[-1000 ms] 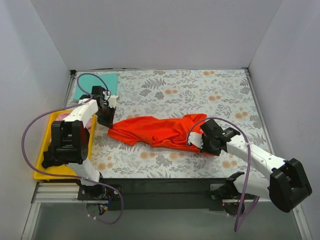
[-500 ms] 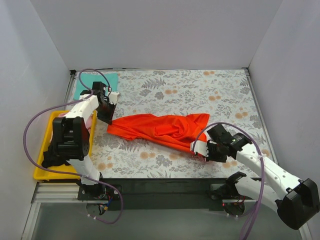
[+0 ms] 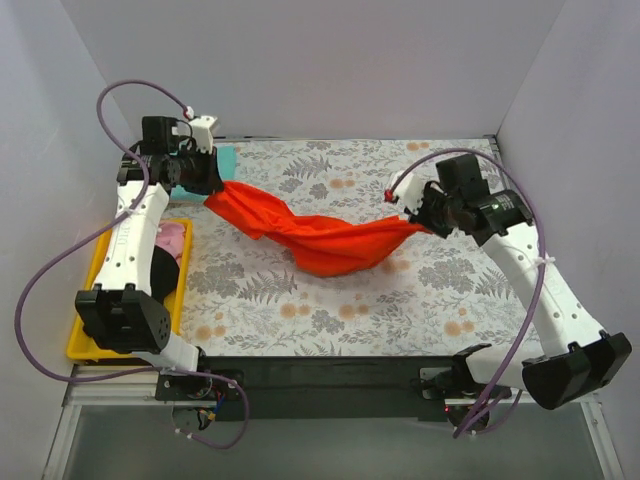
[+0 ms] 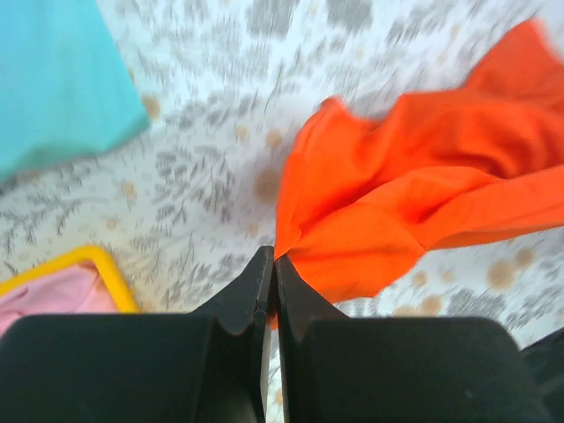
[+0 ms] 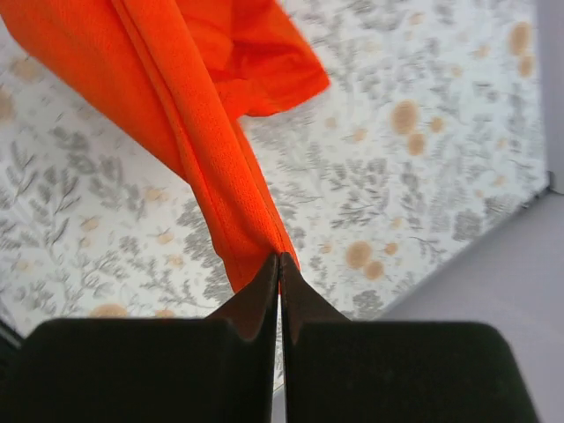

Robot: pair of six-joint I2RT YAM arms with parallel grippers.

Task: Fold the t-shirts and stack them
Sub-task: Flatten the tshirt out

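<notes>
left tool and right tool both clamped on orange shirt ends; looks limp, light, sags mid-span, so grip corners.

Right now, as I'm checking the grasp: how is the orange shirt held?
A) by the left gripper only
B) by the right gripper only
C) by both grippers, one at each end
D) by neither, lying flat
C: the left gripper and the right gripper each pinch one end of the orange shirt, which sags between them.
</notes>
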